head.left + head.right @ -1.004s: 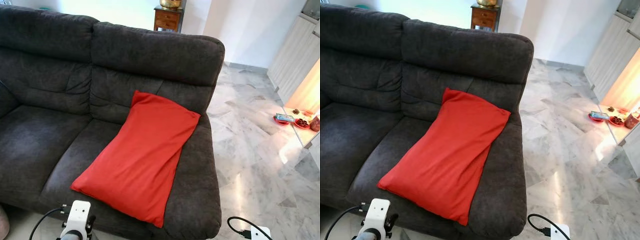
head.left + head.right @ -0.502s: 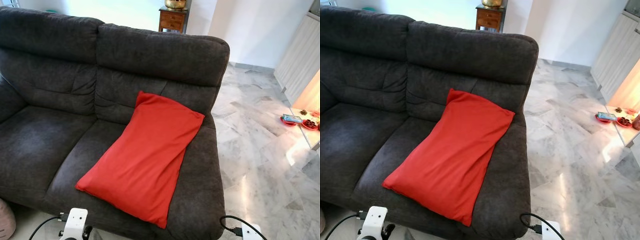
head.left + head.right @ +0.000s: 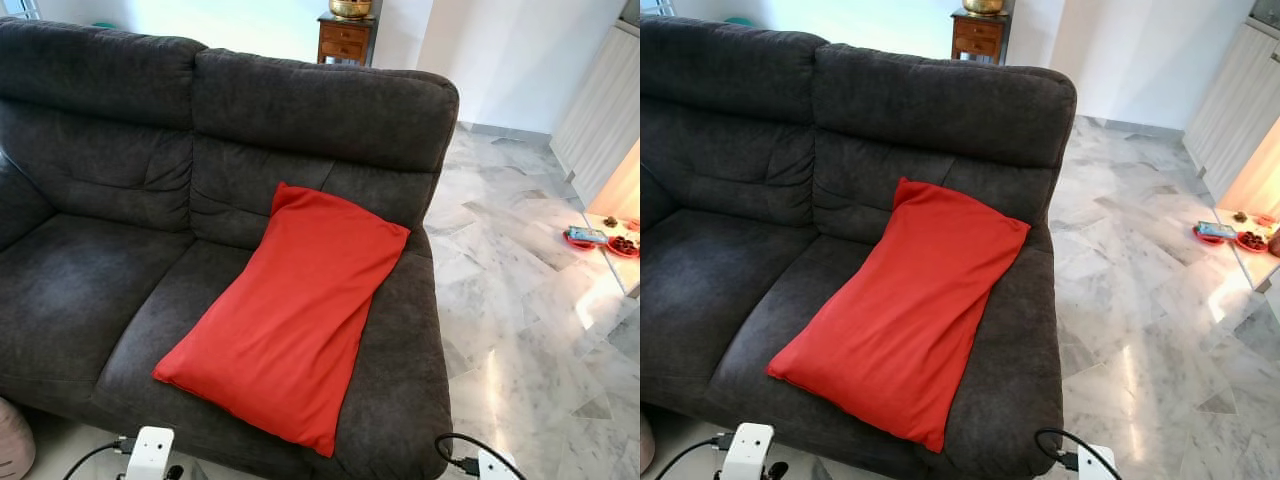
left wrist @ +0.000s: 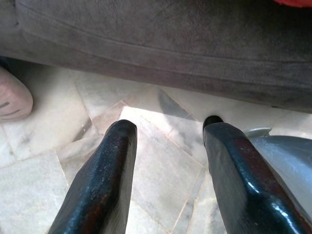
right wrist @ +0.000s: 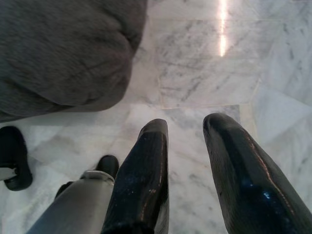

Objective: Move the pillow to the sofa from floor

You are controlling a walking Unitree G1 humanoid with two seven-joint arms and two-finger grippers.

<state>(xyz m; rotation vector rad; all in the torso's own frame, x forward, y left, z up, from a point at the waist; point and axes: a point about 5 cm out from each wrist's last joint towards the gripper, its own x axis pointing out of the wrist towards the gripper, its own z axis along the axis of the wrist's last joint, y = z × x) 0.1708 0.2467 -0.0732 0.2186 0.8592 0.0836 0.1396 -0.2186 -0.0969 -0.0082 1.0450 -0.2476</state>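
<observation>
The left gripper (image 4: pixel 168 170) hangs low over the marble floor (image 3: pixel 520 330) just in front of the sofa's base, its two black fingers (image 4: pixel 105 180) spread apart with nothing between them. The right gripper (image 5: pixel 195 170) hangs the same way beside the sofa's front corner, fingers parted and empty.

The floor is pale grey-white marble with a bright glare streak, running off to white walls and a small wooden cabinet (image 3: pixel 344 38) behind the sofa (image 3: pixel 310 110). Red dishes (image 3: pixel 605 240) sit low at the far right. A pinkish rounded thing (image 4: pixel 12 97) lies on the floor by the sofa's left front.

The red pillow (image 3: pixel 290 310) lies on the dark grey sofa's right-hand seat. Its long axis runs diagonally: the upper end leans against the backrest, and the lower end reaches toward the seat's front edge, angled to the robot's left.
</observation>
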